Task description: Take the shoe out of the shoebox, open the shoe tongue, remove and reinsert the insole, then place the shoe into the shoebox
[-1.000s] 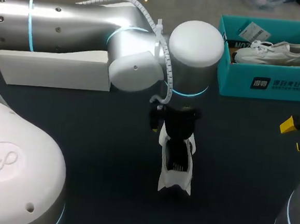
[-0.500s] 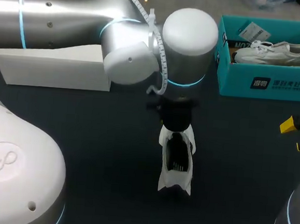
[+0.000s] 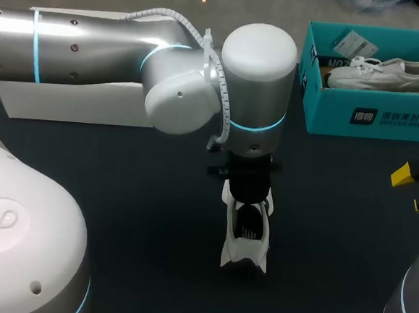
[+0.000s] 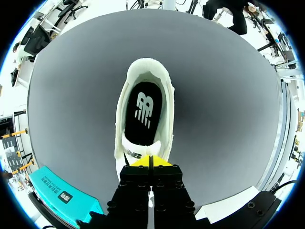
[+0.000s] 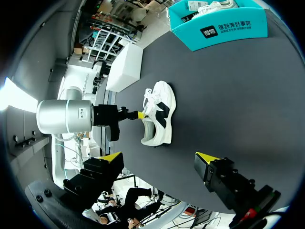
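Yellow-tipped left fingers (image 4: 140,162) pressed together at the tongue (image 4: 136,151) of the white shoe (image 4: 167,109); right fingers (image 5: 206,161) wide apart.

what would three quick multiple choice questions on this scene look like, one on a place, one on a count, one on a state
1. Where is the left gripper?
A. at the shoe on the table
B. inside the shoebox
C. off the table

2. How many shoes show?
A. one
B. two
C. three

3. How is the right gripper?
A. open and empty
B. shut on a shoe
C. shut on an insole

Key:
1 A: its yellow tips sit at the shoe's tongue end.
2 B: one shoe stands on the table and a second shoe lies in the shoebox.
3 A: its tips stand wide apart with nothing between them.
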Available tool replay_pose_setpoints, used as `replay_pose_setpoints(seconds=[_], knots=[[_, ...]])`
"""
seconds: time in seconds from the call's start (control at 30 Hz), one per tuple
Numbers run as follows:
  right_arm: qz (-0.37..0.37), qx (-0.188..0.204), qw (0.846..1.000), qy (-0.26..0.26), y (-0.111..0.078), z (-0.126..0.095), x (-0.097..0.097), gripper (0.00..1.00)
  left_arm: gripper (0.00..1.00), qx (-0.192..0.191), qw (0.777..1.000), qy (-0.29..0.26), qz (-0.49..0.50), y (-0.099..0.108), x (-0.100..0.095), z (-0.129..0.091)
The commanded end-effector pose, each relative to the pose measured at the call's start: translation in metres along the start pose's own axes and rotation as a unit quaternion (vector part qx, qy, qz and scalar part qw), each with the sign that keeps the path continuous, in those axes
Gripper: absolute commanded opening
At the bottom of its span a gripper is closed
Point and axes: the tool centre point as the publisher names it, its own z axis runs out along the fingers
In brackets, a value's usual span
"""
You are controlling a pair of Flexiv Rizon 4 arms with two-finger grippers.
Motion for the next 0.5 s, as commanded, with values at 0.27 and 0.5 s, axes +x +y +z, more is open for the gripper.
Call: replay_pose_setpoints(seconds=[0.27,0.5], knots=[[0.001,-0.037,0.999,-0.001,-0.009,-0.001,0.001,1.00,0.00,0.008,0.999,0.028,-0.026,0.022,-0.002,-0.017],[0.001,-0.037,0.999,-0.001,-0.009,-0.001,0.001,1.00,0.00,0.025,0.999,0.021,-0.030,0.011,-0.014,0.002]])
